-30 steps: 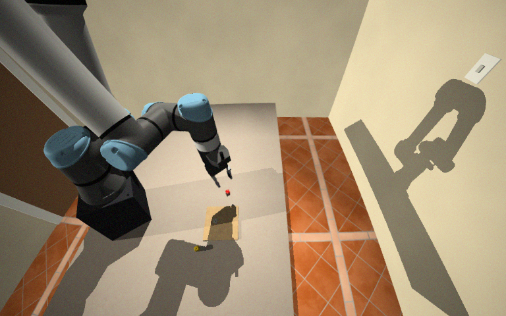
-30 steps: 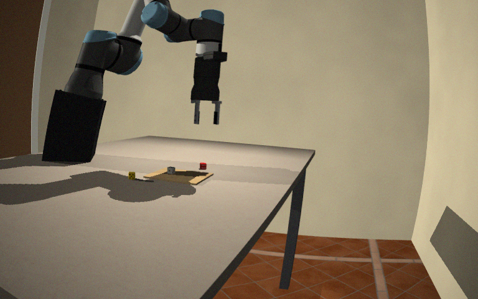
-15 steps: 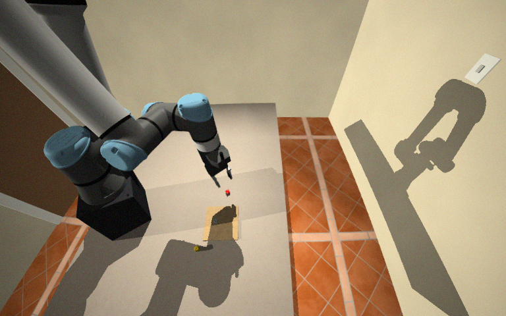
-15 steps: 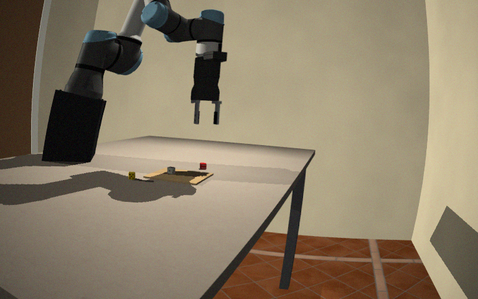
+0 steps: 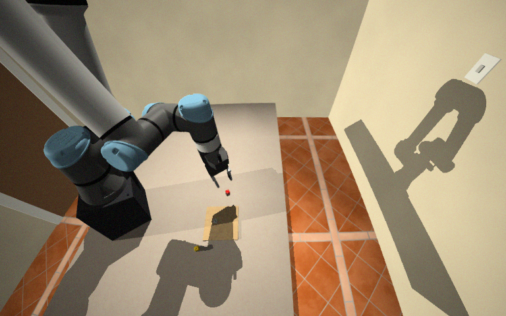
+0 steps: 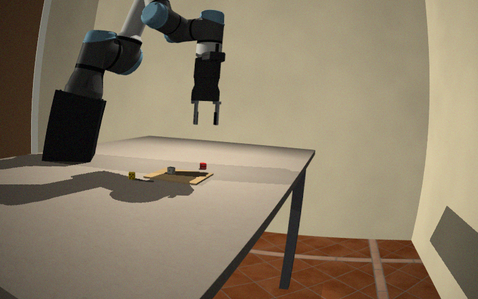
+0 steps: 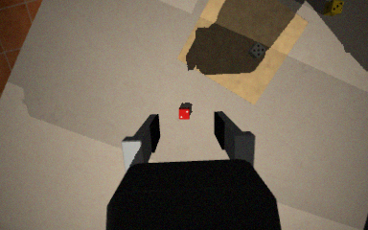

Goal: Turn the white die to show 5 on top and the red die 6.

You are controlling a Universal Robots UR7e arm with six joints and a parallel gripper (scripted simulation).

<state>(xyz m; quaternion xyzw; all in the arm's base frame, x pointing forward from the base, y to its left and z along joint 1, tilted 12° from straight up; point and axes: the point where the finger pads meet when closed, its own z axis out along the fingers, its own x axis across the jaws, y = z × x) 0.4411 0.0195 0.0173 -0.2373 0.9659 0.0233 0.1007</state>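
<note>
The red die (image 5: 226,191) (image 6: 202,166) (image 7: 184,113) lies on the bare table, just off the tan mat (image 5: 221,223) (image 6: 178,175) (image 7: 244,50). The white die (image 5: 215,220) (image 6: 170,170) (image 7: 258,50) sits on the mat in shadow, near one edge. The yellow die (image 5: 196,248) (image 6: 131,175) (image 7: 334,7) lies on the table off the mat, on the side away from the red die. My gripper (image 5: 223,180) (image 6: 205,121) (image 7: 186,124) hangs high above the red die, fingers wide open and empty.
The arm's black base (image 5: 111,208) (image 6: 72,126) stands on the table to the left of the mat. The table's edge (image 6: 278,204) drops to a tiled floor on the right. A wall stands further right.
</note>
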